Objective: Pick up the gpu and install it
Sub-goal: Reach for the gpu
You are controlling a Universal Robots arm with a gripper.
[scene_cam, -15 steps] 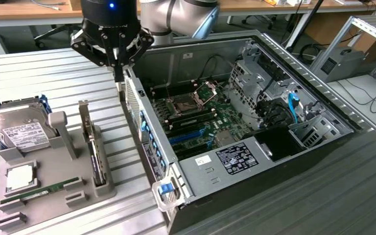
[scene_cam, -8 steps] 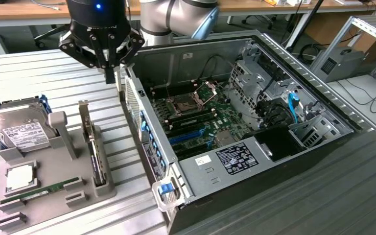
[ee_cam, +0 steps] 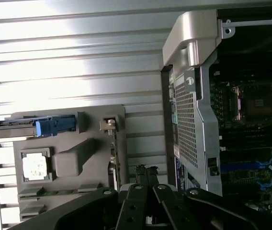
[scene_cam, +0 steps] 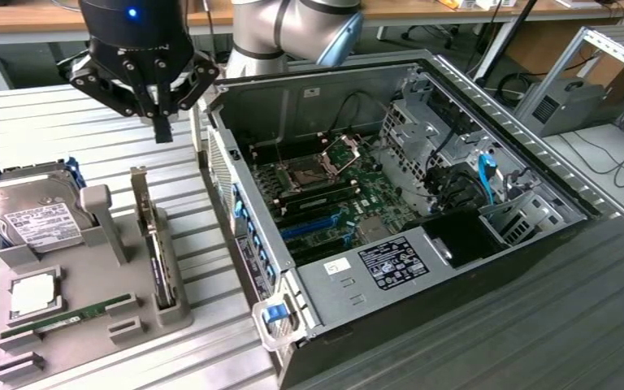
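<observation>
Fingers [scene_cam: 162, 123] pressed together, holding nothing, hover over the tabletop [scene_cam: 62, 130]. The gpu [scene_cam: 158, 256] stands on edge in the grey holder [scene_cam: 79, 329], apart from them.

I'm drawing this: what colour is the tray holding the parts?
Grey tray, clearest in the exterior view.

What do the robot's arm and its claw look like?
The arm is a fat silver-grey tube with a light blue cap on its joint. The gripper is black, with a small glowing blue light on its body and jointed bars dotted with round bolts.
</observation>
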